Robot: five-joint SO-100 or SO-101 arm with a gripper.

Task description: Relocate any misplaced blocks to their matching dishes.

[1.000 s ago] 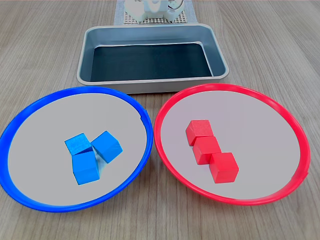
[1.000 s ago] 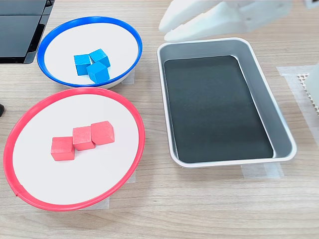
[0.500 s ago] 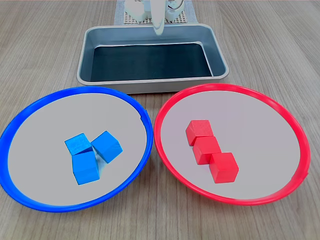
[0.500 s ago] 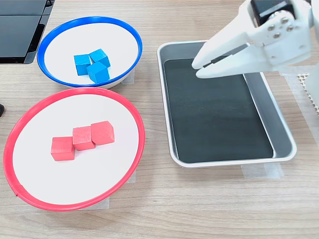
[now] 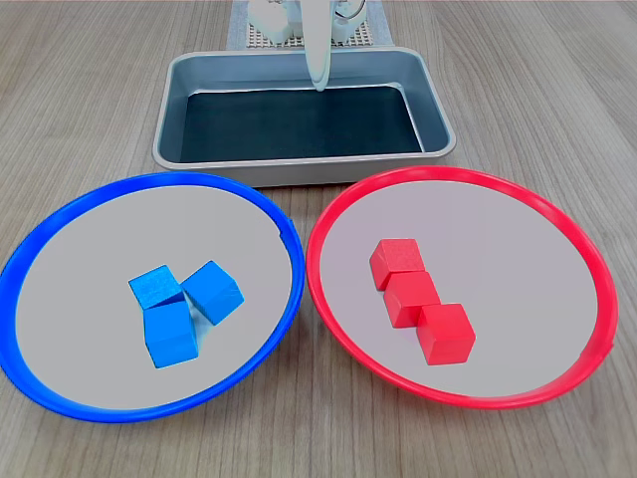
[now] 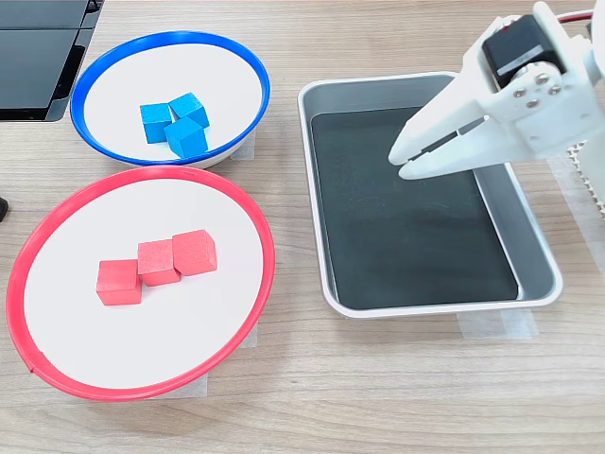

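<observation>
Three blue cubes (image 5: pixel 182 304) sit clustered in the blue-rimmed dish (image 5: pixel 60 224), touching one another, and three red cubes (image 5: pixel 420 301) lie in a touching row in the red-rimmed dish (image 5: pixel 343 204). In both exterior views every cube is in the dish of its own colour; no red shows among the blue, nor blue among the red. The two dishes sit side by side, rims nearly touching.

Beyond them the metal tray (image 6: pixel 529 236) holds nothing visible on its dark bottom. The gripper (image 6: pixel 408 159) hangs over the tray in the second exterior view, its white jaws almost pressed together with only a thin slit between them and nothing pinched. In the first exterior view only its narrow tip (image 5: pixel 318 60) shows above the tray's far wall.

Judging from this, the sorting looks done, and the arm seems to be between steps or finishing. If any move is left, it calls for checking the dishes for a stray cube; otherwise the arm need only clear the tray and park.
</observation>
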